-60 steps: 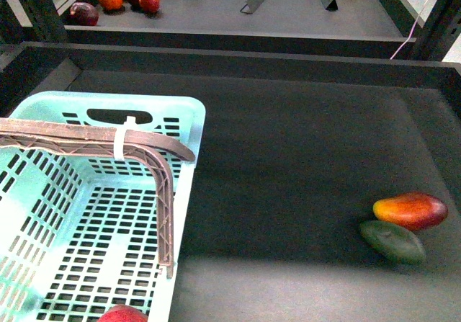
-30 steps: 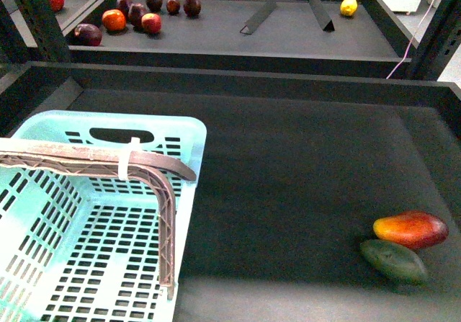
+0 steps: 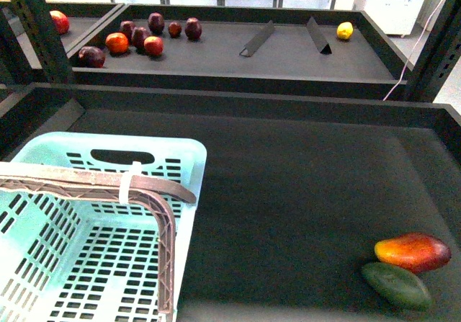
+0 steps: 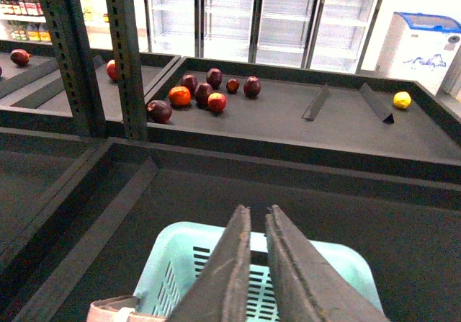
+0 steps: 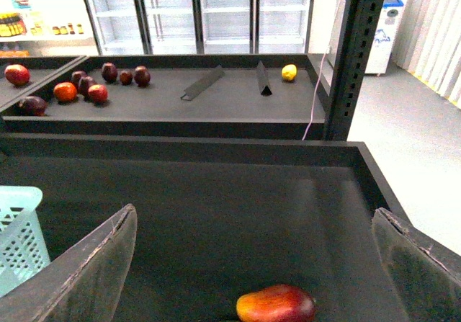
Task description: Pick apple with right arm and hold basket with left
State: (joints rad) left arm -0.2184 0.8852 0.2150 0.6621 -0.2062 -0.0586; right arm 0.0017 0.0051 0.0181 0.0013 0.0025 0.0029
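The pale aqua basket [image 3: 108, 143] fills the near left of the front view, with its brown ribbed handle [image 3: 86, 184] and white zip tie [image 3: 128, 185] across it. The apple is out of view. My left gripper [image 4: 257, 210] is nearly shut but not holding the basket, its jaws nearly touching above the basket's far rim [image 4: 180, 250]. My right gripper [image 5: 253, 210] is open wide and empty above the dark shelf, with a red-orange mango [image 5: 276, 304] lying between and below its fingers. A corner of the basket [image 5: 18, 228] shows in the right wrist view.
The mango [image 3: 412, 252] and a dark green oval fruit [image 3: 396, 286] lie at the near right. The shelf has a raised rim [image 3: 238, 95]. The far shelf holds several red and dark fruits [image 3: 137, 37], two dividers [image 3: 259, 39] and a yellow fruit [image 3: 345, 30]. Dark uprights [image 3: 36, 30] stand at the sides.
The front view has tilted up, so the basket and the near-right fruits sit lower in the frame. The red apple seen at the basket's bottom edge has dropped out of view.
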